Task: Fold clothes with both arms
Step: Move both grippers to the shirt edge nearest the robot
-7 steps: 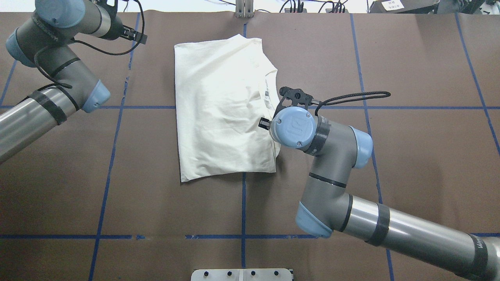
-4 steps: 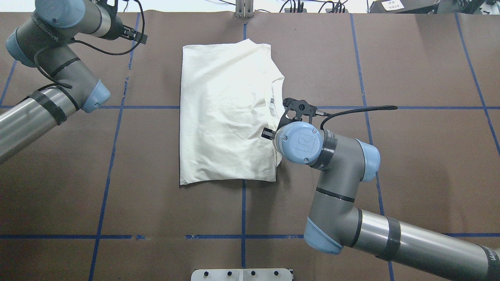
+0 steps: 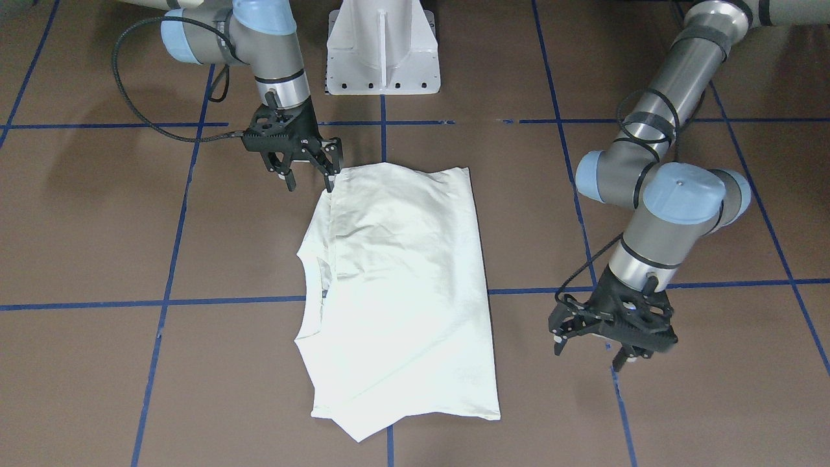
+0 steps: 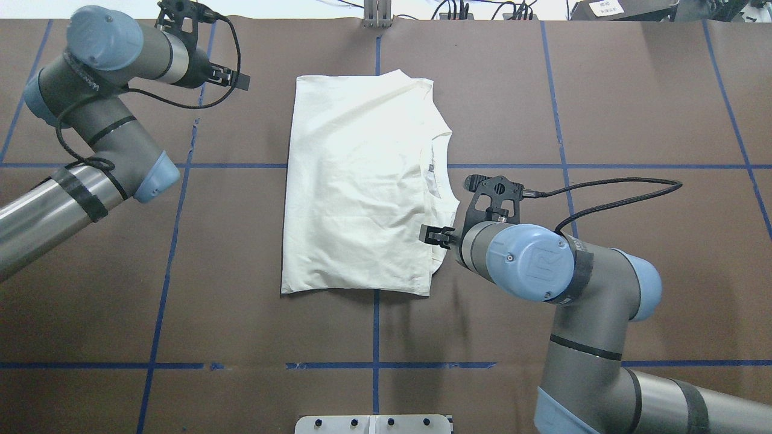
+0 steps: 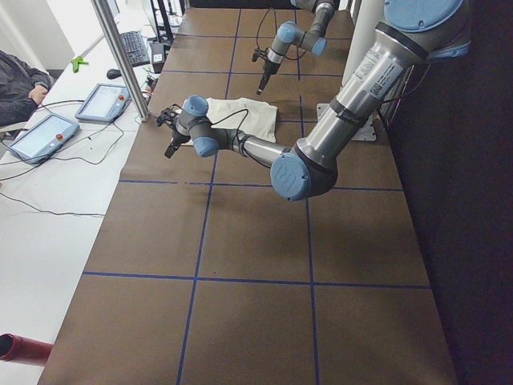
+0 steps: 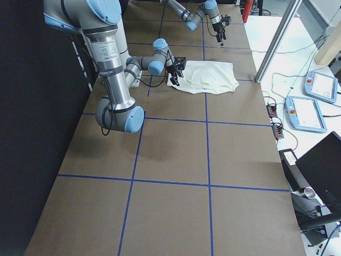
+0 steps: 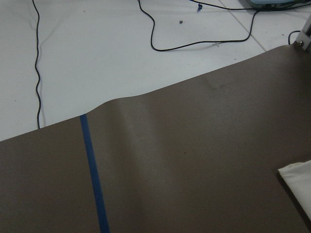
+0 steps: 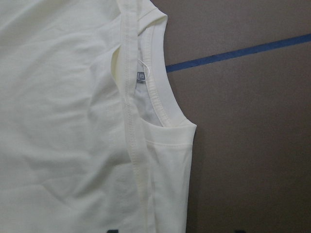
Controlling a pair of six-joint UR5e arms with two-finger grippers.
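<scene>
**Right arm at the folded garment's edge, left arm over bare desk.** You see the T-shirt lying at the middle of the desk, folded into a rough rectangle. Its plain cream side is up, and the collar opens toward the robot's right.

**Right gripper**: the fingers are spread and pinch nothing. It is poised at the shirt's corner nearest the robot, on the collar side. One fingertip stands right at the cloth edge; you cannot tell whether it touches. In the right wrist view the collar shows a small label.

**Left gripper**: the fingers are likewise spread and empty. It hangs above bare desk, well apart from the shirt's folded long edge, toward its far end.

Blue tape lines cross the brown surface.
</scene>
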